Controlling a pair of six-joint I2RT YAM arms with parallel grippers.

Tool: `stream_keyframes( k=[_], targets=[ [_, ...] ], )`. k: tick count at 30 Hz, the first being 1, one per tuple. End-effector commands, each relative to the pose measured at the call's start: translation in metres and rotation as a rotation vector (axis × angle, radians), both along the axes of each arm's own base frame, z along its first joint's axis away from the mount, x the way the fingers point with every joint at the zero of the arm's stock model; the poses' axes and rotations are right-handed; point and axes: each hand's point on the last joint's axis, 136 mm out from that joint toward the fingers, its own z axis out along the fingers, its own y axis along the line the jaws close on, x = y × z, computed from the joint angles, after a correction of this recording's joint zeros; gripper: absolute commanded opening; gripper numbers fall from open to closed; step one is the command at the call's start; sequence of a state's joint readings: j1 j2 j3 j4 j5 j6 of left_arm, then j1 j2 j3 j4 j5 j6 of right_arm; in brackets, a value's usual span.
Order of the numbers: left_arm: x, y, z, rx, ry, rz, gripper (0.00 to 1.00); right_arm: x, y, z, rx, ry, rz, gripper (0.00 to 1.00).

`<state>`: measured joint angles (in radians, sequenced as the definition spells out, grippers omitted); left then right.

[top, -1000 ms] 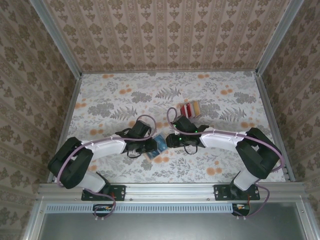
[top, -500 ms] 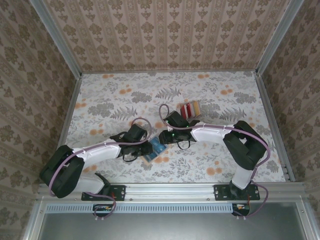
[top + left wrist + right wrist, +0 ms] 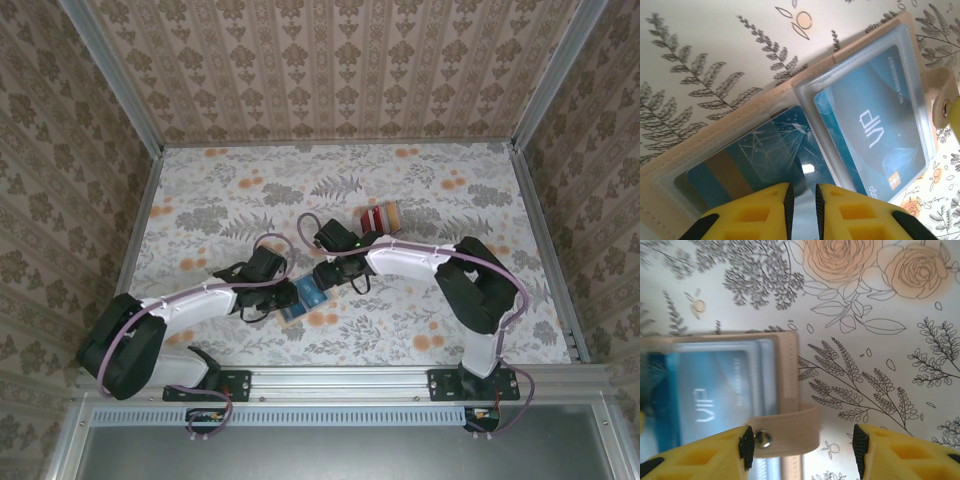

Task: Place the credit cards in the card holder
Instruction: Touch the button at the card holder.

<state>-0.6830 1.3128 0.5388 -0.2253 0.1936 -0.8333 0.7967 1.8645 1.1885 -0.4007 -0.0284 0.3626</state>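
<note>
Two pincers meet at the open card holder (image 3: 303, 297) on the table (image 3: 200, 200). The left pincer (image 3: 802, 200) is pinched to a slit, seemingly on its clear sleeve. The right pincer (image 3: 802, 445) gapes empty astride the strap (image 3: 790, 432). The credit cards (image 3: 378, 217) lie beyond, nearer the right arm. Both arms have shifted leftward since earlier.

The card holder (image 3: 805, 120) had a matt, leather-like pinkish-tan cover, and its clear plastic sleeves were glossy, catching the light over smooth blue cards (image 3: 875, 130). Its strap (image 3: 790, 432) was the same matt tan stuff and carried a shiny metal stud (image 3: 762, 439). My left gripper (image 3: 802, 202) was matt yellow plastic with black pads, and the flowered table cover (image 3: 865, 315) looked smooth and matt.
</note>
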Motion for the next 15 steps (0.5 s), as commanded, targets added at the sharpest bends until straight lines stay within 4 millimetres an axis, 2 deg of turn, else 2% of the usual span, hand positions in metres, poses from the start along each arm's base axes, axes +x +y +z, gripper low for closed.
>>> stream_keyframes(
  k=[1,6,11,15],
  targets=[
    [-0.006,0.013,-0.006,0.038,0.016,-0.004,0.24,-0.003,-0.005,-0.013,-0.079,0.022,0.029,0.57],
    [-0.005,0.014,-0.006,0.035,0.018,-0.005,0.24,-0.004,-0.001,-0.013,-0.04,0.031,0.01,0.46],
    [-0.005,0.015,-0.008,0.031,0.022,-0.002,0.24,-0.005,-0.017,-0.01,-0.041,0.028,-0.045,0.28],
    [-0.004,0.015,-0.01,0.031,0.025,-0.001,0.25,-0.017,-0.026,-0.01,0.02,0.066,-0.081,0.16]
  ],
)
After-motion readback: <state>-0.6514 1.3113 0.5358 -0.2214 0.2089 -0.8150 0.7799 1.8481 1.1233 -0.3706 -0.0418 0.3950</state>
